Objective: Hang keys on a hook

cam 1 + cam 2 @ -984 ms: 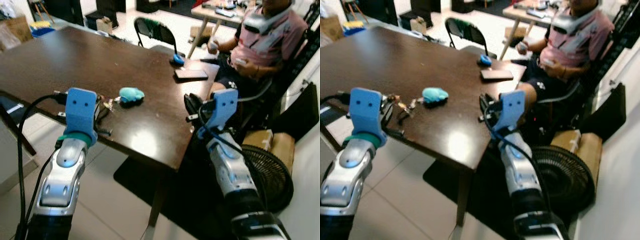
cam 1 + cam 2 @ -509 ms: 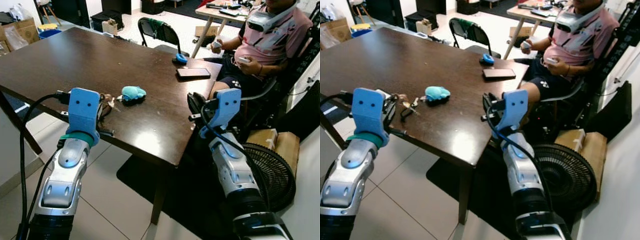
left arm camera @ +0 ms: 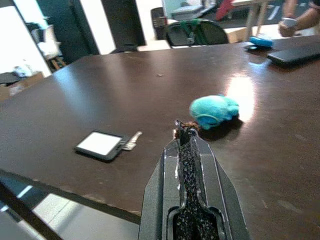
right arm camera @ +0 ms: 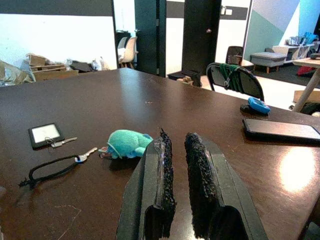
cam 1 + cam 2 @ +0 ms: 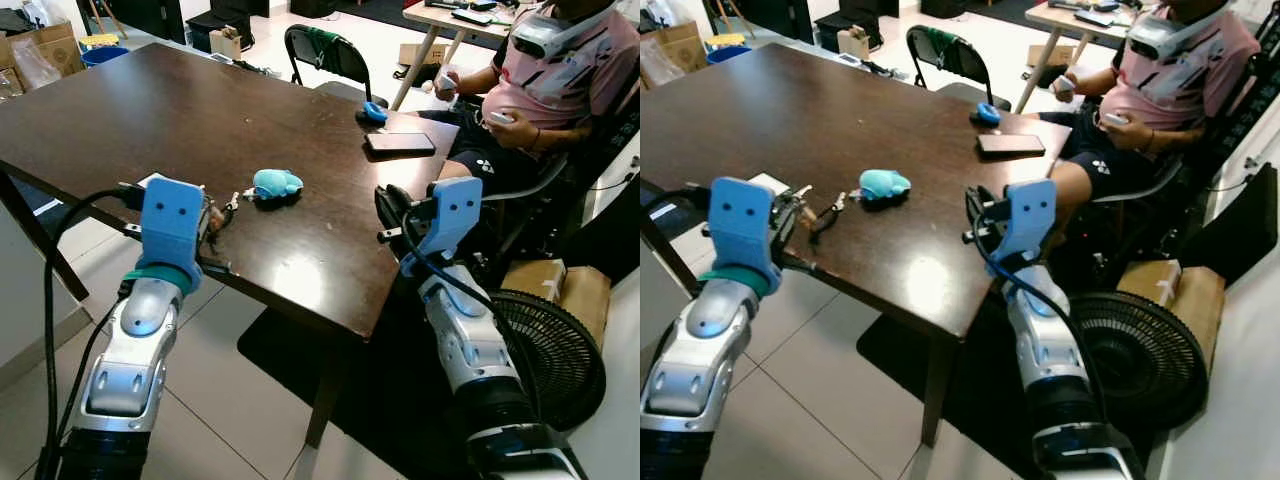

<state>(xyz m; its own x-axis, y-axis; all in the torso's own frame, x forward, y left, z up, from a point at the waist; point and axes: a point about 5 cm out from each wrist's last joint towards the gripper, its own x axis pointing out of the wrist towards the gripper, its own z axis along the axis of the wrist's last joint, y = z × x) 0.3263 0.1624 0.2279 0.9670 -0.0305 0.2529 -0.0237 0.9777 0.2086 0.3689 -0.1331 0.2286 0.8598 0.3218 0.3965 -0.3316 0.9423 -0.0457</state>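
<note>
Pick-up step: the left gripper (image 3: 188,131), fingers pressed together but empty, hovers near the dark wooden desk's (image 5: 300,260) near edge, where the keys with turquoise plush charm (image 4: 127,143) lie. The right gripper (image 4: 176,142), slightly parted, holds nothing. Next: grasp the keys, lift and find a hook.

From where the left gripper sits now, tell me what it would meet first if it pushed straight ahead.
The nearest thing ahead is the turquoise plush toy: in the left wrist view it lies just beyond the left gripper tips, slightly off their line. Depth is unclear, so I can't tell whether the gripper would meet it or pass clear of it.
</note>
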